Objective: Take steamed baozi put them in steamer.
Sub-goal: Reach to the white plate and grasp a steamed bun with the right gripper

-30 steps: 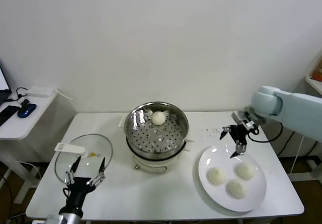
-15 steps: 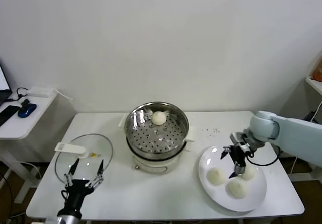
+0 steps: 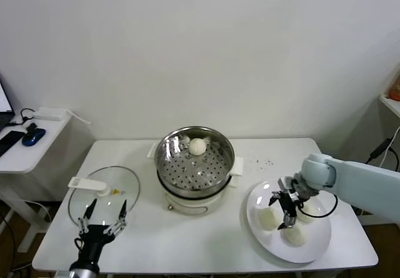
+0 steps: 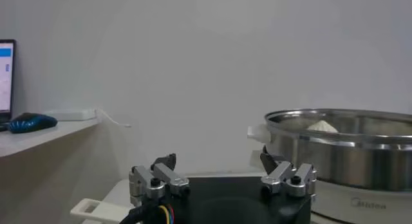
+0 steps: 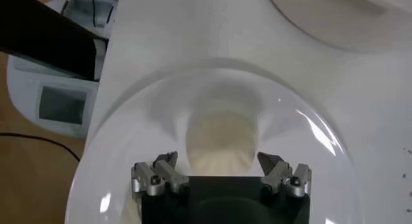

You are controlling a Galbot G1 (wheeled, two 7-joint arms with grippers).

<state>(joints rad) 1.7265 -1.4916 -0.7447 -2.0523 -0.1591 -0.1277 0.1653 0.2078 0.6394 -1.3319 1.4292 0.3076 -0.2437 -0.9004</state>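
The steamer (image 3: 194,159) stands mid-table with one steamed baozi (image 3: 197,145) at its far side. Three baozi lie on the white plate (image 3: 315,250) at the right: one on the left (image 3: 267,219), one at the front (image 3: 296,235), one on the right (image 3: 309,211). My right gripper (image 3: 282,208) is open and low over the plate among them. In the right wrist view a baozi (image 5: 221,138) sits just ahead between the open fingers of my right gripper (image 5: 219,164), untouched. My left gripper (image 3: 103,214) is open and empty at the front left.
A flat glass lid (image 3: 103,190) with a white handle lies on the table left of the steamer, just behind my left gripper. A side table with a blue mouse (image 3: 31,135) stands at the far left. The left wrist view shows the steamer's rim (image 4: 347,148).
My right gripper has come down and forward, from high above the back part of the plate to low over the plate around a baozi. It stays open. The left arm has barely moved.
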